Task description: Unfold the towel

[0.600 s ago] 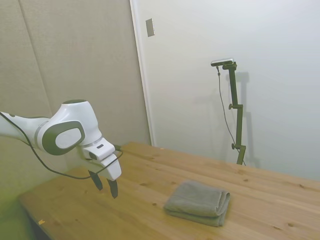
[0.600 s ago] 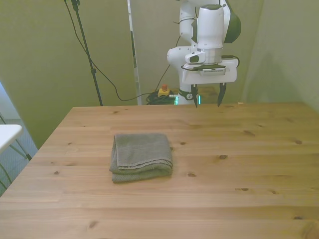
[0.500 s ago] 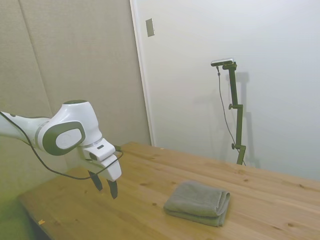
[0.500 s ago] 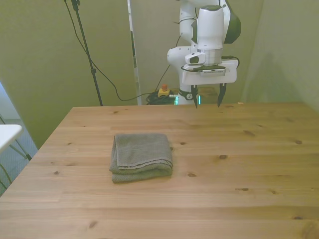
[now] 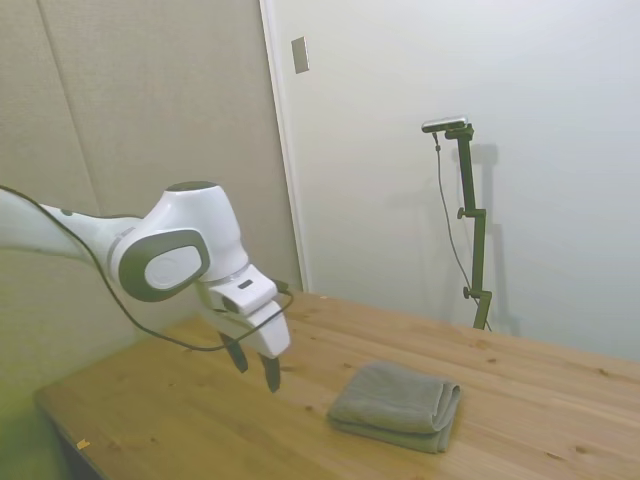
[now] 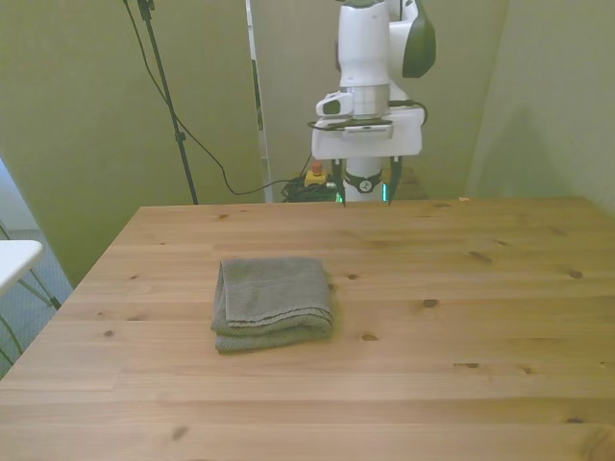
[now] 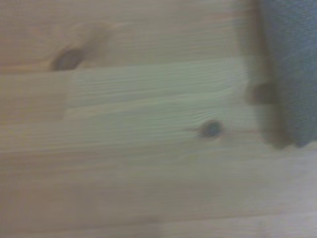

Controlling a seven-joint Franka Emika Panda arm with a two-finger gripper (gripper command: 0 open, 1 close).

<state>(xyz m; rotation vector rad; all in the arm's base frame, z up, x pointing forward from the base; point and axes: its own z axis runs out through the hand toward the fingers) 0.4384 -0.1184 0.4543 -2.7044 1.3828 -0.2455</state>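
The towel [image 6: 273,302] lies folded into a thick, squarish pad on the wooden counter [image 6: 461,317], a little toward the front view's left of the middle and well clear of every edge. In the front view its rounded fold runs down the pad's left side, while the stacked loose edges show along the near side, where a stitched hem line crosses the top layer. In the side view the layered edges face the camera and the right.

The tool [image 5: 256,364] hangs above the counter near its far edge, well apart from the towel, with its two dark fingers spread and nothing between them. The wrist view is blurred; it shows mostly bare wood with knots and only one grey edge of the towel [image 7: 292,69] at the border of the picture.

The task looks barely begun: the cloth is fully folded and no grasp has been made.

The main risk is pinching the wrong part. If the fingers close on the whole stack, or on the rounded fold, the pad would probably lift as one bundle instead of opening. A shallow pinch on thick terry may slip free partway through. Pulling sideways without lifting could simply drag the folded towel across the smooth wood.
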